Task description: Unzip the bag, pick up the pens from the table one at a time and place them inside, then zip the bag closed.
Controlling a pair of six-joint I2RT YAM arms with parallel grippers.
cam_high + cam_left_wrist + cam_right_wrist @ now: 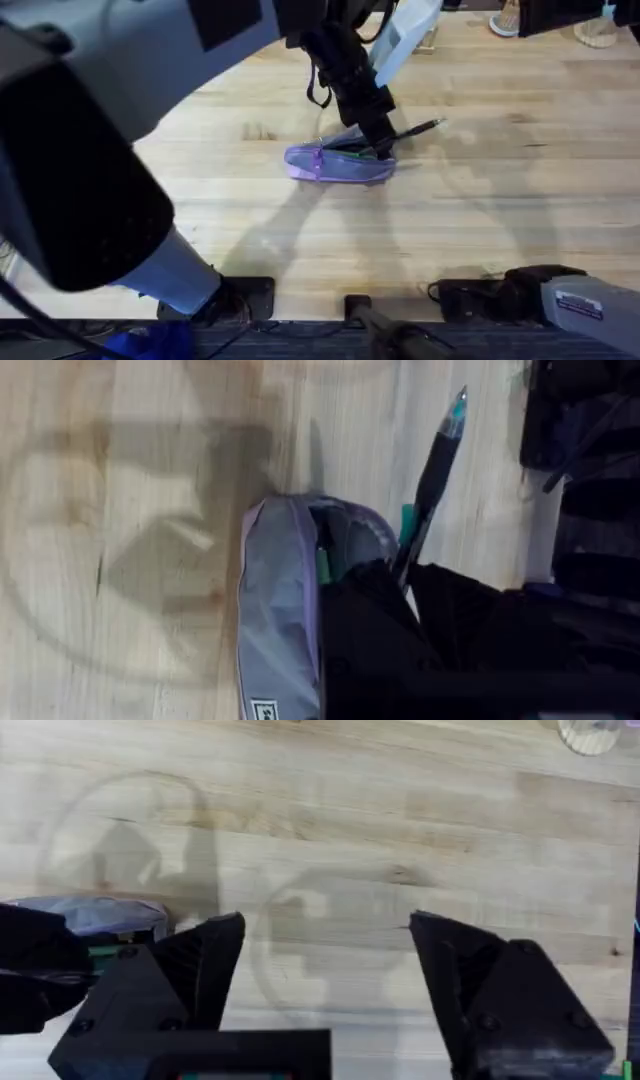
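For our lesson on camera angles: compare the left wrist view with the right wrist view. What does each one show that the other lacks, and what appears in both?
Left wrist view alone: the black pen with its teal tip, angled out of the open purple bag, a bit of green just inside the opening, and the left pincer dark against the bag.

Right wrist view alone: the right pincer, jaws spread wide over bare wood, holding nothing.

Both: the pale wooden table, shadows on it, and the bag, seen as a sliver at the edge of the right wrist view.
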